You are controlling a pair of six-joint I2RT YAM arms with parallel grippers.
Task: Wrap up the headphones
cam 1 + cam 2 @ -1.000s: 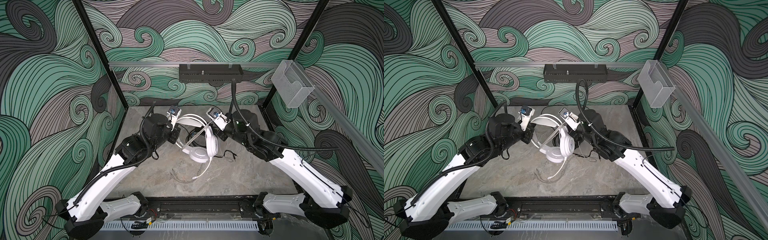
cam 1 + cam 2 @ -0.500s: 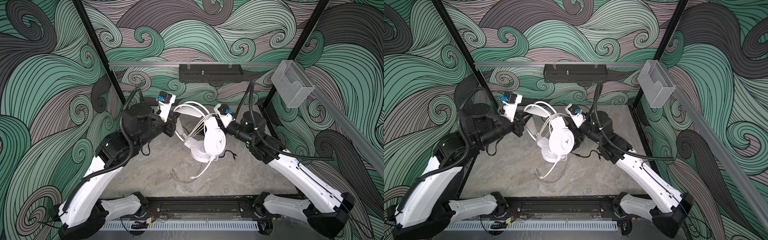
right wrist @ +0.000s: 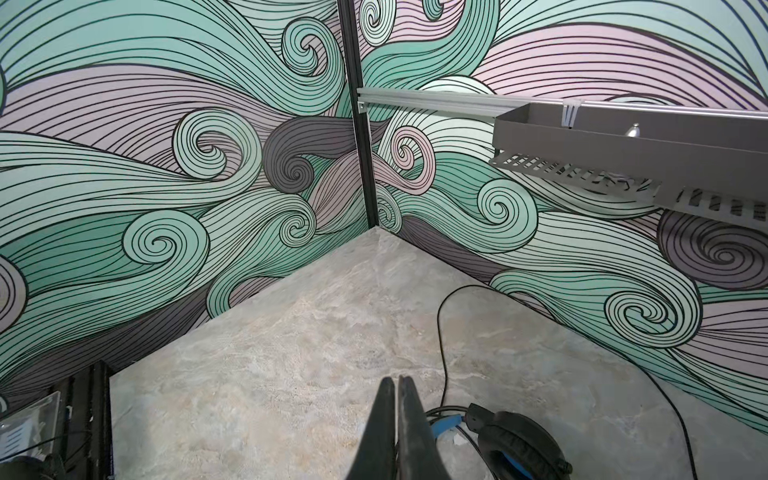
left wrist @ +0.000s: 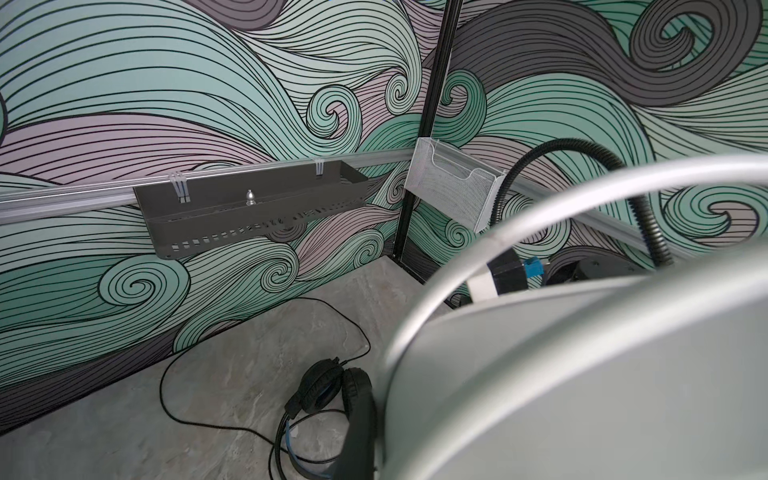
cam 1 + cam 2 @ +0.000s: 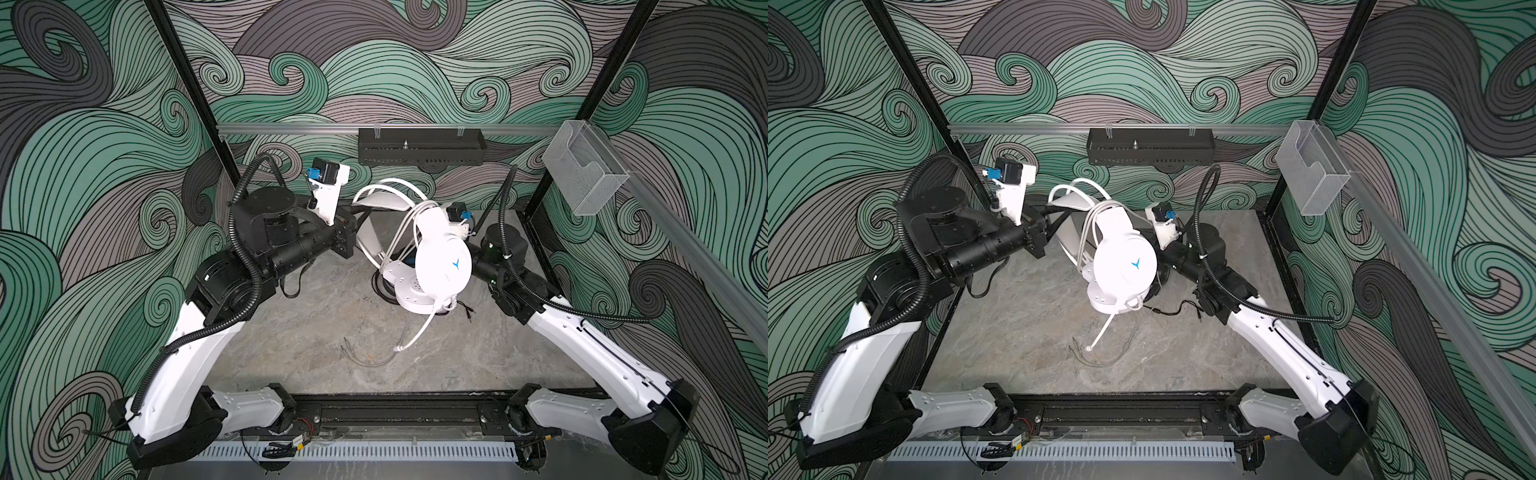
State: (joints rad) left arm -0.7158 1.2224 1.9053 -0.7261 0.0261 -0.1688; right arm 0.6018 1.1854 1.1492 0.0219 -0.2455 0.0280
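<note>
The white headphones [image 5: 442, 262] hang tilted above the table, one ear cup facing up, pale cable [image 5: 405, 226] looped round the headband. The cable's loose end [image 5: 415, 336] trails down to the table. My left gripper [image 5: 360, 216] is shut on the white headband, which fills the lower right of the left wrist view [image 4: 582, 374]. The right gripper [image 3: 397, 386] is shut, with nothing visible between its fingers; in both top views the white ear cup [image 5: 1125, 266] hides it. The black headphones [image 4: 328, 390] with blue inner cups [image 3: 511, 444] lie on the table beneath, black cable [image 3: 442, 332] spread out.
A black slotted shelf [image 5: 419, 151] hangs on the back wall rail. A clear bin [image 5: 582, 178] is fixed at the right wall. The arms' black base rail [image 5: 395, 409] runs along the table's front edge. A thin pale cable [image 5: 365, 359] lies on the marble table [image 5: 311, 332].
The left arm has risen and pulled back left, lifting the white headphones higher and turning one ear cup upward. The right gripper has stayed about where it was, behind that cup.
</note>
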